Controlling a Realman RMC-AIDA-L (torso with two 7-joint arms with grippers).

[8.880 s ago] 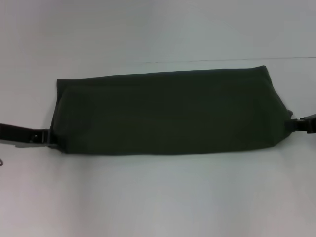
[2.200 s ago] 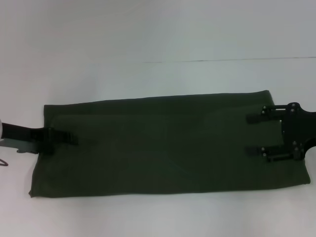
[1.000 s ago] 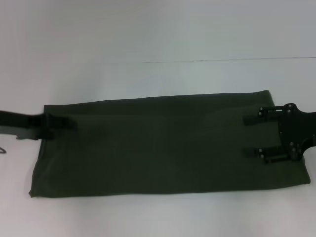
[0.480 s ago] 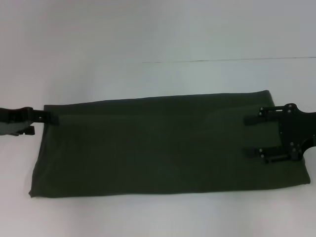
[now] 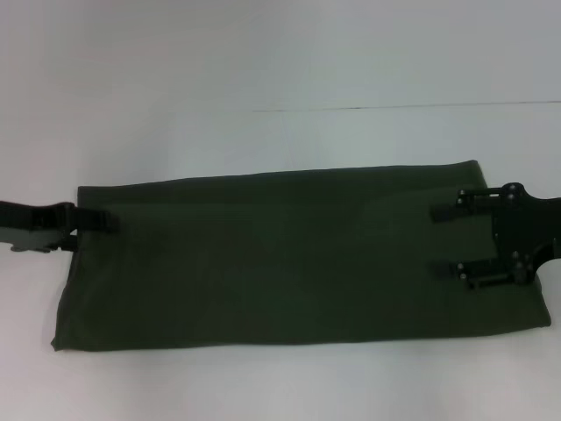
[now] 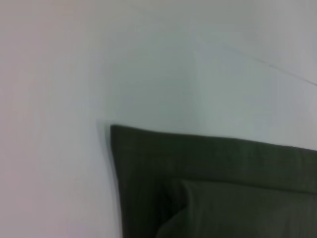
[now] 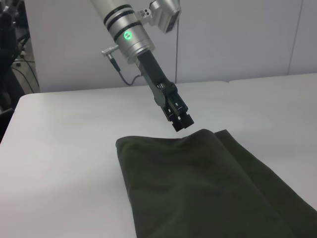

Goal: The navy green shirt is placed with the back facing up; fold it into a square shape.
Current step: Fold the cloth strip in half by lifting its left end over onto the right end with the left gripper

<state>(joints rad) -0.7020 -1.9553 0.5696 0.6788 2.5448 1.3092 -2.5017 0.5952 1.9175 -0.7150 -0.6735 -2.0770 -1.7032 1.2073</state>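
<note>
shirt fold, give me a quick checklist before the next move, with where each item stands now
1. Dark olive-green fabric shirt lies flat as a long band on the white table: ok.
2. Left gripper at the shirt's far left corner: ok.
3. Left gripper holding the fabric: not ok, open.
4. Right gripper over the shirt's right end, jaws spread wide: ok.
5. Right gripper holding the fabric: not ok, open.
6. Square shape reached: not ok, still a long rectangle.

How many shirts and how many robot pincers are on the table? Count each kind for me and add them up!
Green shirts: 1, the navy green shirt, folded into a long strip.
Black robot pincers: 2, the left pincer at one end, the right pincer open over the other.
Total: 3
</note>
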